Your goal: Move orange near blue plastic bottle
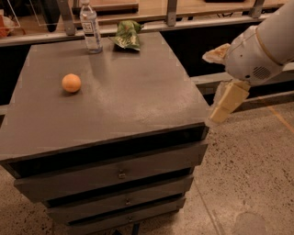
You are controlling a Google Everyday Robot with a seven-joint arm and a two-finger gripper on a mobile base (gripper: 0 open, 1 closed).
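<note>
The orange (71, 83) lies on the left part of the grey cabinet top (138, 101). The blue plastic bottle (90, 26) stands upright at the far edge of the top, behind the orange and well apart from it. My gripper (208, 89) hangs off the right side of the cabinet, above its top edge and far from the orange. Its two cream fingers (227, 102) are spread apart with nothing between them. The white arm (259, 50) reaches in from the upper right.
A green wrinkly snack bag (127, 35) lies at the far edge, right of the bottle. The cabinet has drawers (119, 172) in front. A rail and wooden shelf (193, 11) run behind it. Speckled floor (257, 174) lies to the right.
</note>
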